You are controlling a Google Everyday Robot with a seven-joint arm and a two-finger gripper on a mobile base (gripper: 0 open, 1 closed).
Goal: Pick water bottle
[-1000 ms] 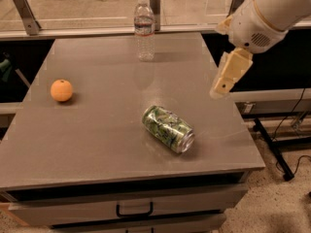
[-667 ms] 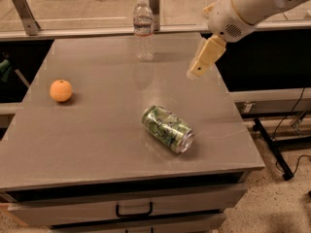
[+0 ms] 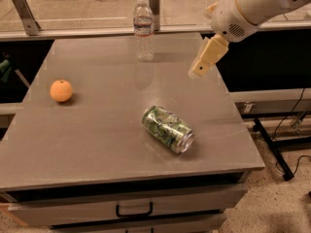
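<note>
The water bottle (image 3: 144, 29), clear with a white cap and a white-and-red label band, stands upright at the far edge of the grey table (image 3: 97, 144). My gripper (image 3: 198, 72), cream-coloured at the end of the white arm, hangs above the table's right side. It points down and to the left. It is to the right of the bottle and nearer the camera, well apart from it, and holds nothing that I can see.
A green drink can (image 3: 167, 129) lies on its side near the table's middle front. An orange (image 3: 61, 91) sits at the left. A glass barrier with metal posts (image 3: 154, 1) runs behind the table. Drawers with a black handle (image 3: 134, 210) are below the tabletop.
My gripper has moved left and farther back over the table, closer to the bottle. The bottle, can and orange have not moved.
</note>
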